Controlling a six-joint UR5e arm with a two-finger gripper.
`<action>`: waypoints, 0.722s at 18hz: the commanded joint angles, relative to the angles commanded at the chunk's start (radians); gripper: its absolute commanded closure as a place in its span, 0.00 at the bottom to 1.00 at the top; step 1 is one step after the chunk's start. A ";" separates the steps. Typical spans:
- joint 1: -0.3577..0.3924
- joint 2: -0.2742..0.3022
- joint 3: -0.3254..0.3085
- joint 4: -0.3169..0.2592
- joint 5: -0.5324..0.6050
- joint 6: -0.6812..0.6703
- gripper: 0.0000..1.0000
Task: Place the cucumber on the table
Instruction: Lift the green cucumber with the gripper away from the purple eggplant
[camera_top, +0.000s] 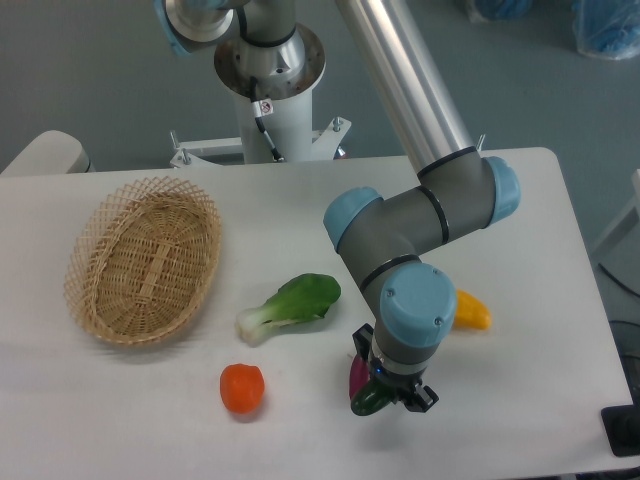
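Note:
My gripper (392, 392) points straight down over the front middle of the white table (520, 400), and the blue wrist hides its fingertips. A dark green end of the cucumber (368, 404) sticks out from under the gripper at its lower left. The rest of the cucumber is hidden beneath the wrist. Black finger parts (424, 398) show at the gripper's lower right and upper left. The jaws grip the cucumber. The cucumber is held up off the table.
A purple eggplant (357, 374) lies right beside the gripper on its left. A bok choy (292, 304), an orange-red tomato (241, 388) and a yellow fruit (470, 311) lie nearby. An empty wicker basket (145, 258) stands at the left.

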 joint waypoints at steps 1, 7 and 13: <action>0.002 0.002 0.000 -0.002 -0.002 0.000 0.93; 0.002 0.008 -0.002 -0.009 0.046 0.002 0.93; 0.006 0.009 -0.003 -0.018 0.046 0.000 0.93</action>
